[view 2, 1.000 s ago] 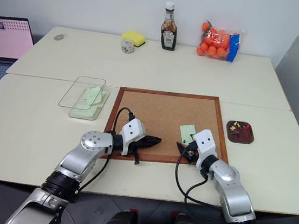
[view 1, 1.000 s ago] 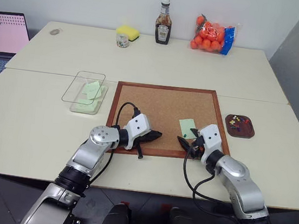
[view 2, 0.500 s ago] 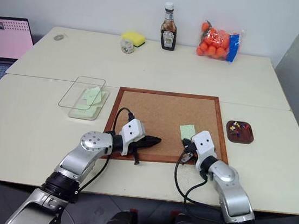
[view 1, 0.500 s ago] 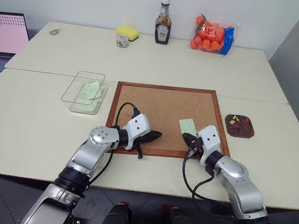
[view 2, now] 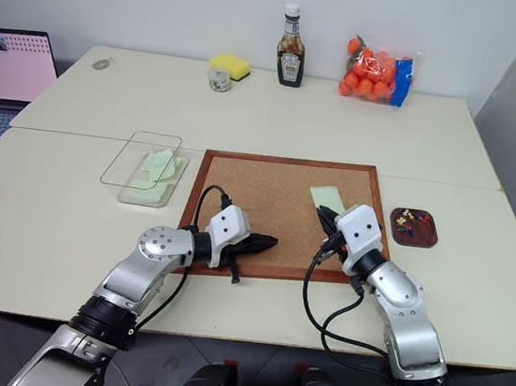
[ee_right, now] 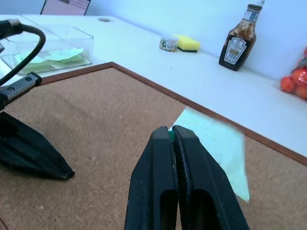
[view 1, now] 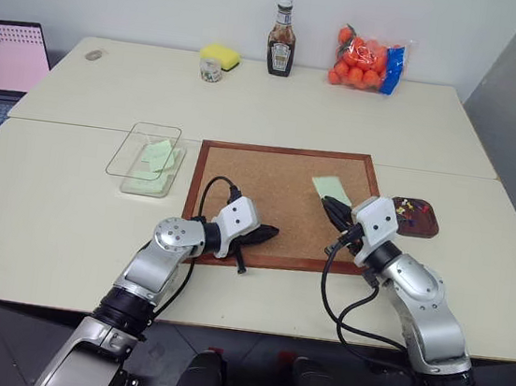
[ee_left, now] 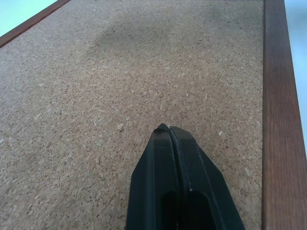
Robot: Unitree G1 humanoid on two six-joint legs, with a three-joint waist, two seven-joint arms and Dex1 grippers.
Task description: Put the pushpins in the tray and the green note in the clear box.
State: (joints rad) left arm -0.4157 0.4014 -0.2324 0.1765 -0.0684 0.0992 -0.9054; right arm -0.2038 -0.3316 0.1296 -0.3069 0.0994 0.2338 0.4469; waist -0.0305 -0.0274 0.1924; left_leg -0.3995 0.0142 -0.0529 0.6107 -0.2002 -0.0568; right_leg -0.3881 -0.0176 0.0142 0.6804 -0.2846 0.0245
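A laptop (view 1: 5,63) sits at the far left edge of the bench (view 1: 67,217). Right of it the clear box (view 1: 145,157) rests just beside the corkboard's left frame, with pale green slips lying inside it. The corkboard (view 1: 268,190) lies at the middle of the bench. The left gripper (view 1: 267,233) rests low over the board's near left part, its jaws pressed together with nothing between them, as the left wrist view confirms. Behind the board, at the back of the bench, stand a small jar (view 1: 212,71), a yellow sponge (view 1: 220,55), a sauce bottle (view 1: 280,50) and a bag of oranges (view 1: 366,60).

Farther right, the right gripper (view 1: 329,205) hangs above the board's right side with its jaws closed; a speck of green shows between the tips in the right wrist view, possibly a pushpin head, though it is too small to be sure. The green note (view 1: 330,188) is at those tips, over the cork near the right frame. The tray (view 1: 412,217) sits on the bench just right of the board, with the pushpins (view 1: 411,208) in it.
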